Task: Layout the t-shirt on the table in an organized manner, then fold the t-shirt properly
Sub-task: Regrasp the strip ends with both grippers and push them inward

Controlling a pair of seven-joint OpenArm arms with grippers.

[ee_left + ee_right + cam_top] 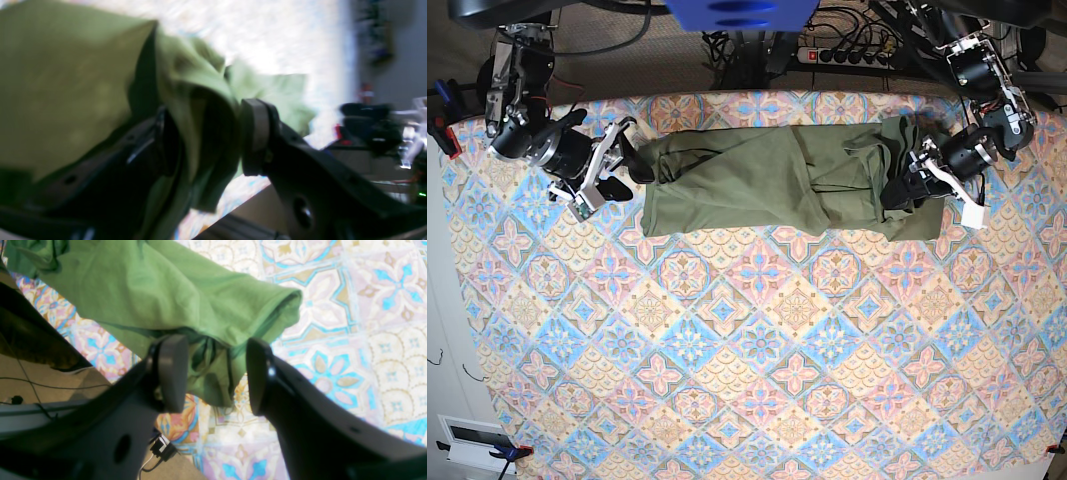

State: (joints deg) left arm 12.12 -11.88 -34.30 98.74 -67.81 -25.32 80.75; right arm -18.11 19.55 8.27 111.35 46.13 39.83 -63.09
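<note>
The olive-green t-shirt [767,175] lies stretched sideways along the far part of the patterned table [757,350], wrinkled and partly doubled over. My left gripper [910,180] is at the shirt's bunched right end. In the left wrist view its jaws [208,126] stand apart with a fold of t-shirt [66,83] lying between them and against one pad. My right gripper [622,165] is at the shirt's left end. It stands open [213,350], and a loose flap of t-shirt [150,283] lies just past its fingertips on the table [367,340], not gripped.
A power strip [847,55] and cables lie behind the table's far edge. A red clamp [442,130] sits on the left edge. In the right wrist view the table edge is close, with a cable plug [160,448] on the floor below.
</note>
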